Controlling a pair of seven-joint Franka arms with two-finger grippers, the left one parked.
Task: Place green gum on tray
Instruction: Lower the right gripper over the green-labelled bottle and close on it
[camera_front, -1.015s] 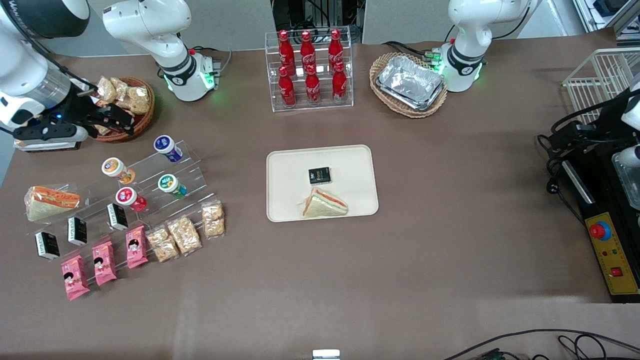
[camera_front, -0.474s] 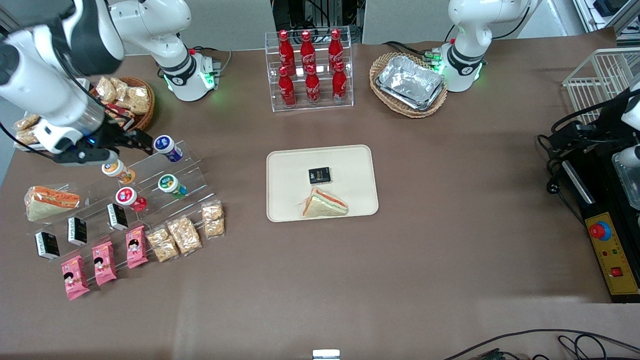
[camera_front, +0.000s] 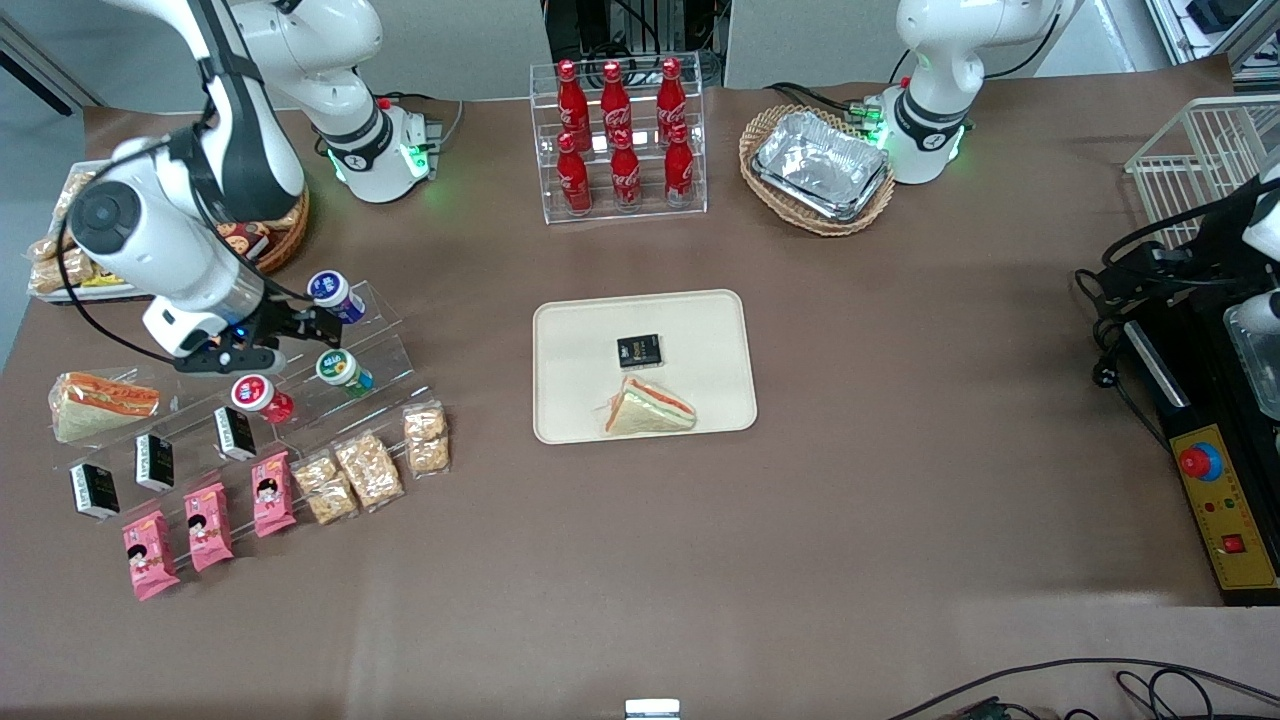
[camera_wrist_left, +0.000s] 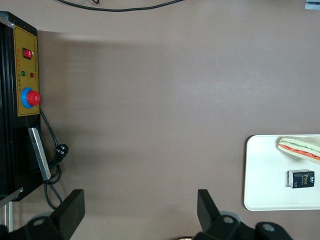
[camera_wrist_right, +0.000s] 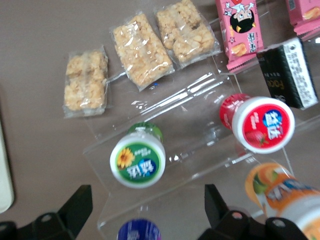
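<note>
The green gum (camera_front: 343, 368) lies on a clear acrylic stand (camera_front: 380, 350), white lid with green rim toward the front camera. It also shows in the right wrist view (camera_wrist_right: 138, 161). My right gripper (camera_front: 303, 332) hovers above the stand, between the green gum and the blue-lidded canister (camera_front: 333, 293). In the wrist view the gripper (camera_wrist_right: 145, 212) is open and empty, its fingers (camera_wrist_right: 75, 205) wide apart, with the green gum just ahead of them. The cream tray (camera_front: 580, 340) lies at the table's middle and holds a sandwich (camera_front: 650, 408) and a small black box (camera_front: 638, 350).
A red-lidded canister (camera_front: 258, 394) and an orange one (camera_wrist_right: 280, 195) share the stand. Snack packets (camera_front: 368, 468), pink packets (camera_front: 208, 525) and black boxes (camera_front: 155, 460) lie nearer the front camera. A cola bottle rack (camera_front: 618, 140) and a wicker basket of foil trays (camera_front: 818, 165) stand farther back.
My right gripper has moved from the snack basket at the table's edge toward the stand, nearer the front camera, and now hovers close to the green gum. It covers the orange canister in the front view.
</note>
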